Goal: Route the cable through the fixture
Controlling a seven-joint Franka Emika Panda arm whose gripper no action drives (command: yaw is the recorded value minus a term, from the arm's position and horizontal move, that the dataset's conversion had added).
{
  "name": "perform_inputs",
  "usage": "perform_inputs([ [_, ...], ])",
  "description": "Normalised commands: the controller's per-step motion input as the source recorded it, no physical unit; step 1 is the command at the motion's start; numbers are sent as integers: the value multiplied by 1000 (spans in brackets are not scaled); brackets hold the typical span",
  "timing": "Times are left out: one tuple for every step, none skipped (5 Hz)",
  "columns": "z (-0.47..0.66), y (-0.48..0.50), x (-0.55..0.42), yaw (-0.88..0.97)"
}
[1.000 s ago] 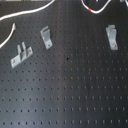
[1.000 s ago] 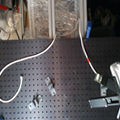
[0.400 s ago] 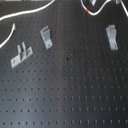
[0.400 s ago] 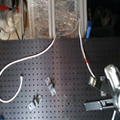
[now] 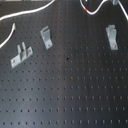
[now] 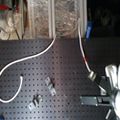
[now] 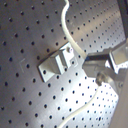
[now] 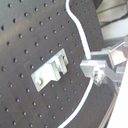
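Note:
The white cable (image 6: 26, 61) runs from the black board's far edge in the second exterior view, and its red band (image 6: 85, 59) sits just above my gripper (image 6: 100, 83). In the first exterior view the band (image 5: 86, 9) lies at the far edge, up and left of the right fixture (image 5: 112, 36). In both wrist views the gripper (image 8: 97, 70) is shut on the cable (image 8: 80, 40). From there the cable runs close beside the slotted tab of the fixture (image 8: 50, 70), also seen in the first wrist view (image 7: 57, 62). I cannot tell whether it sits in the slot.
A second single-tab bracket (image 5: 46, 36) and a wider two-prong bracket (image 5: 21, 54) stand at the first exterior view's left; both show in the second exterior view (image 6: 49, 85) (image 6: 34, 102). Cluttered shelves (image 6: 44, 16) line the board's far edge. The white arm (image 6: 117, 86) fills the second exterior view's right.
The arm has shifted slightly toward the second exterior view's left. The held cable has moved with it; the brackets have hardly moved.

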Motion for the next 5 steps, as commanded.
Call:
perform_inputs([
  [101,-59,-272,706],
  [2,-22,-171,277],
  [66,0,-8,0],
  [202,-90,-88,297],
  [85,-168,-206,420],
])
